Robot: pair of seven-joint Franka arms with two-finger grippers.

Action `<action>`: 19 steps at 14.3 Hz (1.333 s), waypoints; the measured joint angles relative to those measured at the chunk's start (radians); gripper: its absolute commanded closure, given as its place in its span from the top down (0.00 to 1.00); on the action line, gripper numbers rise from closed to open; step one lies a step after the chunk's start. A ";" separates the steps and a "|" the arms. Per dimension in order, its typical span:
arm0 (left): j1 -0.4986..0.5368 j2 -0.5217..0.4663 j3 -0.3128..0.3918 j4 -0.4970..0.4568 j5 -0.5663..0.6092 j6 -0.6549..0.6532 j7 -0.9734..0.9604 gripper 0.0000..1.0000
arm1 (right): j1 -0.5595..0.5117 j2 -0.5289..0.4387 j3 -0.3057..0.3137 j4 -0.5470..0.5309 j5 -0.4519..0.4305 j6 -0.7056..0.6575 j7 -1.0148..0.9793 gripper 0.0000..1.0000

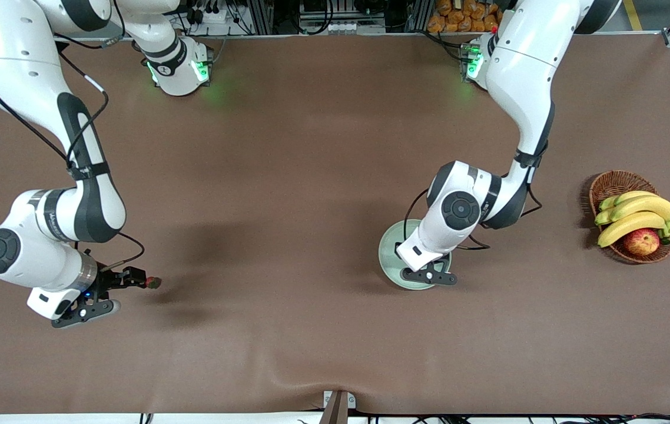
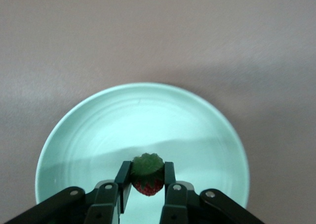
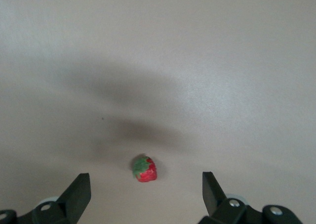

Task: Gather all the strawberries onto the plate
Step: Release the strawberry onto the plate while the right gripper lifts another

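Observation:
One strawberry (image 2: 147, 180), red with a green cap, is pinched between the fingers of my left gripper (image 2: 147, 167), which is shut on it and hangs just over the pale mint-green plate (image 2: 98, 130). From the front, the left arm's hand covers most of the plate (image 1: 387, 252) and hides that berry. A second strawberry (image 3: 144, 169) lies on the brown table toward the right arm's end. My right gripper (image 3: 145, 192) hovers well above it, open, neither finger touching it. That strawberry (image 1: 155, 283) also shows just past the right gripper (image 1: 138, 278).
A brown wicker basket (image 1: 610, 184) with bananas (image 1: 635, 213) and a red-yellow apple (image 1: 642, 241) stands toward the left arm's end of the table. A small bracket (image 1: 338, 406) sits at the table's edge nearest the front camera.

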 measured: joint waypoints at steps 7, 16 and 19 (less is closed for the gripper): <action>0.014 -0.002 0.000 -0.021 0.028 0.000 0.001 1.00 | -0.002 0.098 0.002 -0.005 0.000 -0.001 -0.156 1.00; 0.023 -0.027 0.000 -0.021 0.028 0.000 0.000 1.00 | -0.002 0.124 0.008 -0.025 0.000 0.033 -0.165 0.28; 0.023 -0.039 0.000 -0.020 0.028 0.000 0.000 1.00 | -0.003 0.134 0.007 -0.027 0.000 0.038 -0.165 0.00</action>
